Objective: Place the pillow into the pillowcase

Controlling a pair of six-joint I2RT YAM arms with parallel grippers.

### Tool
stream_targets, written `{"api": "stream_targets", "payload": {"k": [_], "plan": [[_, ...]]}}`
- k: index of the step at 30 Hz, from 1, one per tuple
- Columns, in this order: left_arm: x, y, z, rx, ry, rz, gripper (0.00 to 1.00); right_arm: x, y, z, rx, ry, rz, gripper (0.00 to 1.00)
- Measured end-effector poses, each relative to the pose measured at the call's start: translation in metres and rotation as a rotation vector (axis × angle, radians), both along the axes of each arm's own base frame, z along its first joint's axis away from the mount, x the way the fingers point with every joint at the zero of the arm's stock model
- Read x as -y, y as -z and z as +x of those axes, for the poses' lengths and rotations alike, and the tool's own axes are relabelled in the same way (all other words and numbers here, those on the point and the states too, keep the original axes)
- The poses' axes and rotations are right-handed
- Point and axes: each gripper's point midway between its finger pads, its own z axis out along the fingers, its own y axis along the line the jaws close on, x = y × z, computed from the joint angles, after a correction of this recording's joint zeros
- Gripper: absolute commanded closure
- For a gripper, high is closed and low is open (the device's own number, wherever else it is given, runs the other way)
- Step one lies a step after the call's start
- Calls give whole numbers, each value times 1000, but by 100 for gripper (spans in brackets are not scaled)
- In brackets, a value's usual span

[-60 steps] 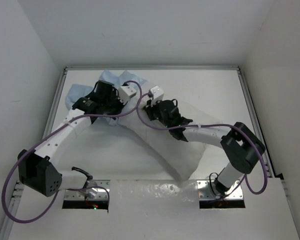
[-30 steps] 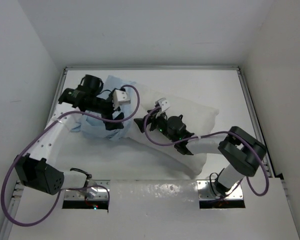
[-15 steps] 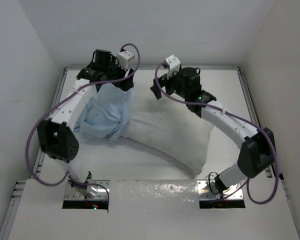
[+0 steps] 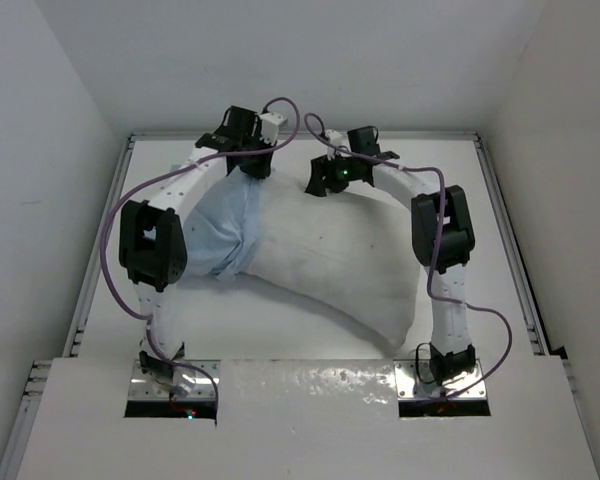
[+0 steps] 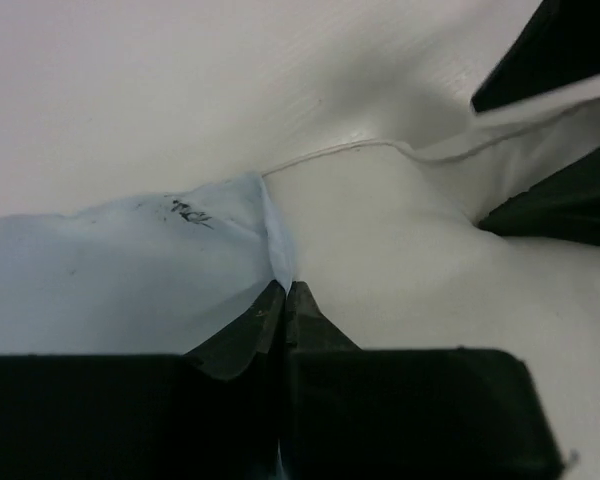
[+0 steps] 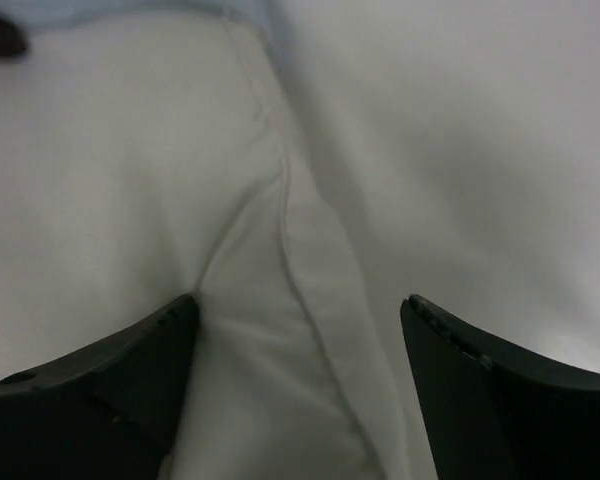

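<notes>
White tabletop (image 4: 475, 240): plump curved pillow (image 4: 330, 260), wrinkly blue pillowcase (image 4: 215, 225) touching.

A robotics lab test cell: plain white panel walls (image 4: 300, 60) rise beyond the left gripper (image 4: 254, 166) and right gripper (image 4: 319, 184), aluminium rails (image 4: 504, 230) edge the flat white tabletop (image 4: 230, 322) beneath them, and purple cables (image 4: 102, 265) loop along both white-and-black arms (image 4: 180, 185).

White table (image 4: 280, 325), flat. Lying on it: one white pillow (image 4: 335, 255), set diagonally across the middle; one light blue pillowcase (image 4: 218, 228), wrinkled, bunched against the pillow's left end.
</notes>
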Motion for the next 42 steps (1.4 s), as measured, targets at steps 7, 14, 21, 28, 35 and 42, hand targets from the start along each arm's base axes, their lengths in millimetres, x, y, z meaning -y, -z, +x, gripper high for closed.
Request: {"api": "stream_targets", "payload": {"k": [7,14,21,28,35,42], "plan": [[14,-1,-12,-22,53,-8,100,-19,7,-66,-100,-129,129,100],[64,-41,-43,58,207,-37,100,-37,-50,-147,97,-67,194,100],[109,-92,-109,127,440,-77,100,-32,-104,-162,369,243,395,100],[149,-92,-185,174,750,-46,100,7,-114,-117,442,657,521,100],[158,-79,-185,214,820,-11,28,34,-101,-94,451,928,563,90],[141,-63,-180,178,756,-16,0,67,-82,-80,497,1019,424,10]]}}
